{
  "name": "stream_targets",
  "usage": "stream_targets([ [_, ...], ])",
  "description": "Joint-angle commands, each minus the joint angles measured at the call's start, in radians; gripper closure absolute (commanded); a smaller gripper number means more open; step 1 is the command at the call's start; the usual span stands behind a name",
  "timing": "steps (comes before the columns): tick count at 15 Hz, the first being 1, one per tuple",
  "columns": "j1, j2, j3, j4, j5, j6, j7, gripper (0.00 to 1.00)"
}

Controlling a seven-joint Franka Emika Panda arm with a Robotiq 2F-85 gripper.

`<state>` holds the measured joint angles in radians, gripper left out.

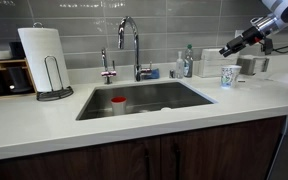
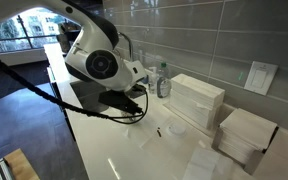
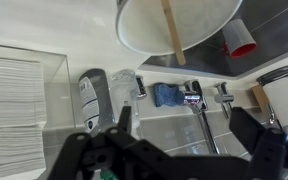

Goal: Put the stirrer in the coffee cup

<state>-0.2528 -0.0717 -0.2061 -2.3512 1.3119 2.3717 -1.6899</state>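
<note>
The coffee cup [image 1: 229,76], small and white with a pale blue-green pattern, stands on the white counter right of the sink. In the wrist view I look into the cup [image 3: 199,30] from above, and a wooden stirrer [image 3: 172,30] leans inside it. My gripper [image 1: 225,49] hangs just above the cup, a little apart from it. Its two dark fingers [image 3: 184,125] are spread wide with nothing between them. The cup is hidden behind the arm [image 2: 102,65] in an exterior view.
The sink [image 1: 144,98] holds a white container with a red top [image 1: 118,104]. The faucet [image 1: 134,45] and soap bottles [image 1: 184,65] stand behind the sink, and a paper towel holder [image 1: 46,62] is at the far end. Stacks of napkins [image 2: 199,100] stand by the wall.
</note>
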Motion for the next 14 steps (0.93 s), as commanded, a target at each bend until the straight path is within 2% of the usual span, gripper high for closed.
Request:
stream_targets([
  [1,-0.002,-0.062,-0.013,-0.005,-0.150,-0.012,0.148,0.00],
  [11,-0.009,-0.190,-0.010,-0.021,-0.727,0.016,0.612,0.00],
  [14,-0.007,-0.201,-0.017,-0.015,-0.917,-0.025,0.777,0.00],
])
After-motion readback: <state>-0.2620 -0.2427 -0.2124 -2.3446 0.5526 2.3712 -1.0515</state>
